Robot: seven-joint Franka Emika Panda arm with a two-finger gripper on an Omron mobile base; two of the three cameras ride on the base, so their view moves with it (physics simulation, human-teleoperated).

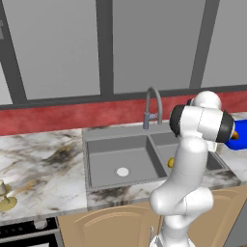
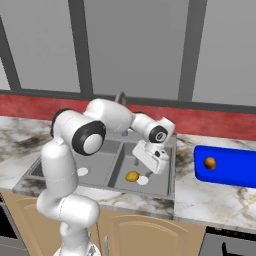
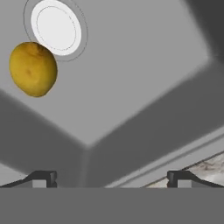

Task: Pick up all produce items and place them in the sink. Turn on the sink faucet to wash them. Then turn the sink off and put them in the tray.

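Observation:
An oval yellow fruit [image 2: 132, 176] lies on the floor of the right basin of the grey sink [image 2: 150, 192], beside its pale drain [image 2: 143, 180]. The hand view has this fruit [image 3: 33, 68] at upper left, just below the drain [image 3: 56, 27]. My gripper [image 2: 159, 167] hangs open and empty over that basin, above and to the right of the fruit; its fingertips [image 3: 43, 178] stand wide apart. A round orange fruit [image 2: 210, 163] rests in the blue tray [image 2: 235, 172] on the counter to the right. The gooseneck faucet [image 1: 152, 106] rises behind the sink [image 1: 116, 131], and the yellow fruit [image 1: 171, 162] peeks past my arm.
A pale cup-like object on an olive dish [image 1: 5, 198] stands at the far left of the marble counter. The left basin [image 1: 122, 171] holds nothing but its drain. A red backsplash and grey wall panels run behind the sink. My own arm blocks much of the right basin in the left base view.

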